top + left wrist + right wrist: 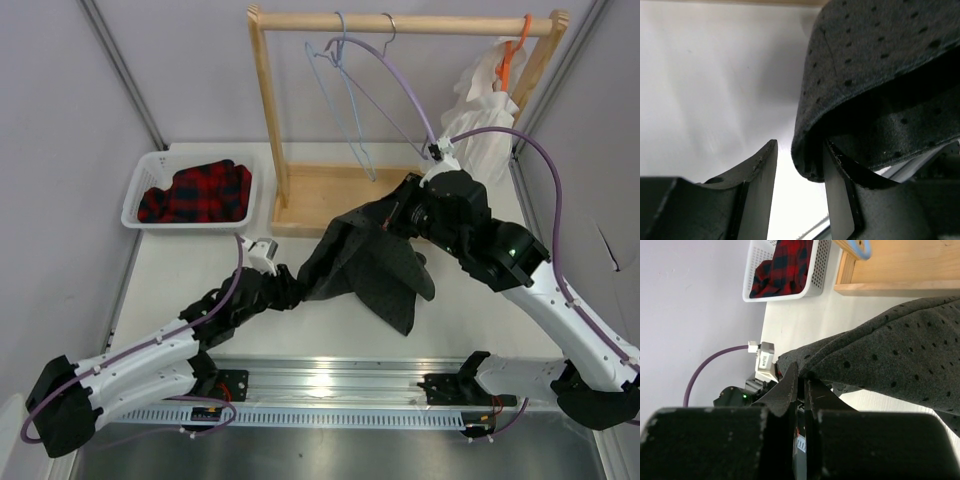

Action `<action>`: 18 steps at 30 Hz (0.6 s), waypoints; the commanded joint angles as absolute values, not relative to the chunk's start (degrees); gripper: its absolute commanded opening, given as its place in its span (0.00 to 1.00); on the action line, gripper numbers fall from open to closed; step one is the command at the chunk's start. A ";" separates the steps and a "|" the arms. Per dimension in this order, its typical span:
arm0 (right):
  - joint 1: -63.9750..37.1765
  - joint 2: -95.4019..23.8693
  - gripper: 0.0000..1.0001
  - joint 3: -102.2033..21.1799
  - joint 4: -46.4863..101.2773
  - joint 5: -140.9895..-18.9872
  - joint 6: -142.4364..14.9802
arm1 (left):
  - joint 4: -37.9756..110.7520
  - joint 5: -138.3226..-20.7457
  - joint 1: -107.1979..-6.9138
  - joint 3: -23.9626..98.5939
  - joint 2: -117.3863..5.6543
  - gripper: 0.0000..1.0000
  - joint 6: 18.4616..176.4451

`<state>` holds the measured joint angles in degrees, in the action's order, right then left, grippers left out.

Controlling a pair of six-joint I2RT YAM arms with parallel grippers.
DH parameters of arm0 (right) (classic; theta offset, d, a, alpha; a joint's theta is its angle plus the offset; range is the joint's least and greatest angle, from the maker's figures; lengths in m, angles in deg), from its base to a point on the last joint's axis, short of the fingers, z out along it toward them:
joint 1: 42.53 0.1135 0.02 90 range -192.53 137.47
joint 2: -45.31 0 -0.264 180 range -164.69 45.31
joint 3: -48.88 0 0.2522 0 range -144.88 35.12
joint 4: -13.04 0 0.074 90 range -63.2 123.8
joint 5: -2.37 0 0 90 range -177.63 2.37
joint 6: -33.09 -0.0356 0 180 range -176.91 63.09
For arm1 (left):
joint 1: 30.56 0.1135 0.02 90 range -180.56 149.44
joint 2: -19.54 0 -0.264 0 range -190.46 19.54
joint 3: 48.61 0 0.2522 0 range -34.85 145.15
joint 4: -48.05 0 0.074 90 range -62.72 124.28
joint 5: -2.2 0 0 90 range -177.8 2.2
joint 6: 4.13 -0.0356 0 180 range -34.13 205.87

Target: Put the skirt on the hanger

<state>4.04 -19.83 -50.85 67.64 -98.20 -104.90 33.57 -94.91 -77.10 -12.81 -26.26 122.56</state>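
Note:
The skirt (pixel 365 255), dark charcoal with fine dots, hangs spread between my two grippers above the table's middle. My right gripper (pixel 402 215) is shut on its upper right edge and holds it lifted; in the right wrist view the jaws (pixel 802 375) pinch the cloth (pixel 890 350). My left gripper (pixel 290 287) is at the skirt's left edge. In the left wrist view its jaws (pixel 800 150) stand open, and the skirt's folded hem (pixel 865 75) rests against the inner side of the right finger (pixel 837 195). The pale blue hanger (pixel 345 100) hangs on the wooden rack's rod, behind the skirt.
The wooden rack (pixel 300 200) stands at the back with a lavender hanger (pixel 395 85) and an orange hanger (pixel 510 55) carrying a white garment (pixel 485 120). A white basket (pixel 140 185) holding a red plaid garment (pixel 195 190) sits at the back left.

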 commanded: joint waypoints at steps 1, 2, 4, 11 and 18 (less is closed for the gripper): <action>3.70 -18.06 0.00 -52.77 63.10 -97.65 -105.08 | 37.89 -94.91 -78.89 -13.50 -28.00 0.45 125.07; 3.70 -17.97 0.00 -52.68 63.10 -97.47 -104.99 | 38.50 -95.52 -79.16 -13.67 -28.88 0.45 125.33; 3.62 -17.88 0.00 -52.68 63.10 -97.39 -105.08 | 38.94 -96.40 -79.77 -13.85 -29.59 0.45 126.39; 3.53 -17.26 0.00 -52.59 63.71 -97.74 -105.17 | 38.50 -98.52 -80.39 -14.81 -30.12 0.47 129.90; 3.53 -17.18 0.00 -51.89 63.10 -96.77 -105.60 | 40.70 -97.11 -80.92 -15.96 -29.50 0.51 133.94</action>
<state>3.73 -18.80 -50.83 67.66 -97.32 -104.92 36.94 -96.77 -80.29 -15.65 -30.22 130.60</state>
